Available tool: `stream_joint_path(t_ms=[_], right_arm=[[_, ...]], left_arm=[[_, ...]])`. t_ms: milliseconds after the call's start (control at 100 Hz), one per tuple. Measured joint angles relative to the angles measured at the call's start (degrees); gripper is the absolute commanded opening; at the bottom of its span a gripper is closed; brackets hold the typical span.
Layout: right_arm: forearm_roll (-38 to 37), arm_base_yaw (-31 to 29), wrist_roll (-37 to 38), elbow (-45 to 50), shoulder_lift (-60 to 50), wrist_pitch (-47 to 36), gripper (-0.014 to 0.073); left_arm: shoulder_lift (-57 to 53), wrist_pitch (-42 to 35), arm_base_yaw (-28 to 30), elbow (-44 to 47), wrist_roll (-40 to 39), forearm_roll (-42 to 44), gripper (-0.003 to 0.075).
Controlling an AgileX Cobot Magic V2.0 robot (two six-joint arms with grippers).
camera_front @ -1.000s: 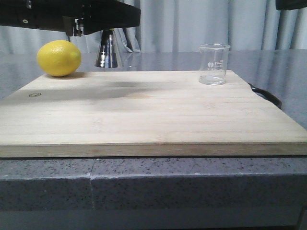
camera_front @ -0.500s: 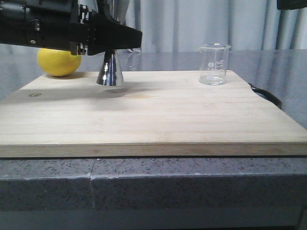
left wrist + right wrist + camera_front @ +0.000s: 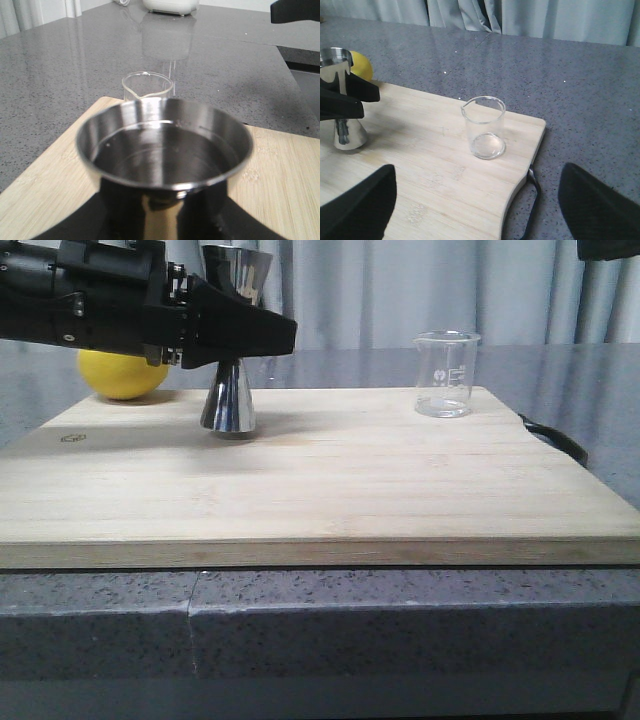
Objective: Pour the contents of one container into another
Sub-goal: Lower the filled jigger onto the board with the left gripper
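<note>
My left gripper (image 3: pixel 236 338) is shut on the narrow waist of a steel jigger (image 3: pixel 229 390), which stands upright over the back left of the wooden board (image 3: pixel 320 490). Its base is at or just above the wood. The left wrist view looks down into the jigger's (image 3: pixel 165 150) shiny upper cup, between the dark fingers of the left gripper (image 3: pixel 162 212). The clear glass beaker (image 3: pixel 446 373) stands empty at the board's back right, apart from the jigger; it also shows as the beaker (image 3: pixel 148 86) and the beaker (image 3: pixel 484 126). My right gripper (image 3: pixel 477 200) hangs open above the board's right edge, holding nothing.
A yellow lemon (image 3: pixel 120 375) sits at the board's back left corner, behind the left arm. A black strap (image 3: pixel 555 435) lies off the board's right edge. Grey stone countertop (image 3: pixel 590 370) surrounds the board, with curtains behind.
The left gripper has carried the jigger lower, so it now hides part of the lemon. The beaker and the right gripper have not moved.
</note>
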Motion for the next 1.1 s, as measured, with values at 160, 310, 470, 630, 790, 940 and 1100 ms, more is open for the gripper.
stream_joint_path(t_ms=[160, 310, 470, 630, 790, 940, 1100], right_arm=[[0.0, 0.0, 0.0, 0.0, 0.0, 0.0, 0.0597], [0.0, 0.0, 0.0, 0.0, 0.0, 0.1, 0.0597], [0.0, 0.0, 0.0, 0.0, 0.0, 0.1, 0.0598], [0.0, 0.0, 0.0, 0.0, 0.0, 0.1, 0.0597], [0.0, 0.0, 0.0, 0.0, 0.0, 0.1, 0.0597], [0.0, 0.0, 0.0, 0.0, 0.0, 0.1, 0.0598], [0.0, 0.0, 0.0, 0.0, 0.0, 0.1, 0.0597]], left_arm=[[0.0, 0.0, 0.0, 0.0, 0.0, 0.2, 0.0206], [0.1, 0.0, 0.0, 0.0, 0.0, 0.2, 0.0206], [0.2, 0.0, 0.0, 0.0, 0.0, 0.6, 0.0206], [0.2, 0.0, 0.0, 0.0, 0.0, 0.9, 0.0206], [0.2, 0.0, 0.0, 0.0, 0.0, 1.2, 0.0207], [0.2, 0.0, 0.0, 0.0, 0.0, 2.0, 0.0208], [0.2, 0.0, 0.0, 0.0, 0.0, 2.1, 0.0211]])
